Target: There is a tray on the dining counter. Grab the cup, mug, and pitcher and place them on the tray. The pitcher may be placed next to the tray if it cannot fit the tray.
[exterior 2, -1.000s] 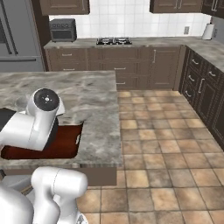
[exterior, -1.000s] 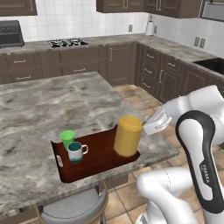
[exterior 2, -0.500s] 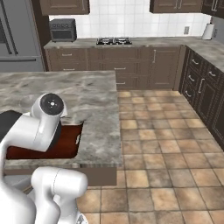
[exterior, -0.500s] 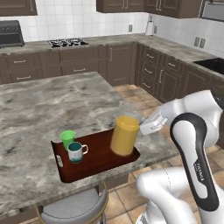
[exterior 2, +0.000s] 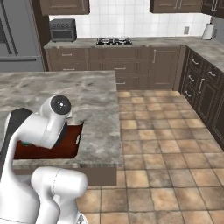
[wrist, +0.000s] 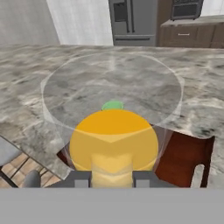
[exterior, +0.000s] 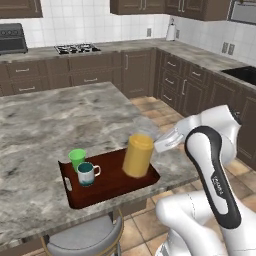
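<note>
Pitcher: the cylindrical pitcher with yellow-orange body and clear glass top [exterior: 138, 154] is hanging tilted over the right end of the tray, its base seemingly just above the tray floor.
Handling: it is looking tall, rigid, smooth-walled and probably top-heavy; the side handle is judged the safest place to hold.
Gripper: the gripper [wrist: 112, 177] is clamping the pitcher's handle in the hand view.
Tray: the dark red-brown rectangular wooden tray [exterior: 77, 199] is lying on the grey marbled stone bench [exterior: 45, 125] near its front edge.
Cup and mug: the bright green tapered cup [exterior: 77, 158] and the teal mug with white band [exterior: 86, 173] are standing together at the tray's left end.
</note>
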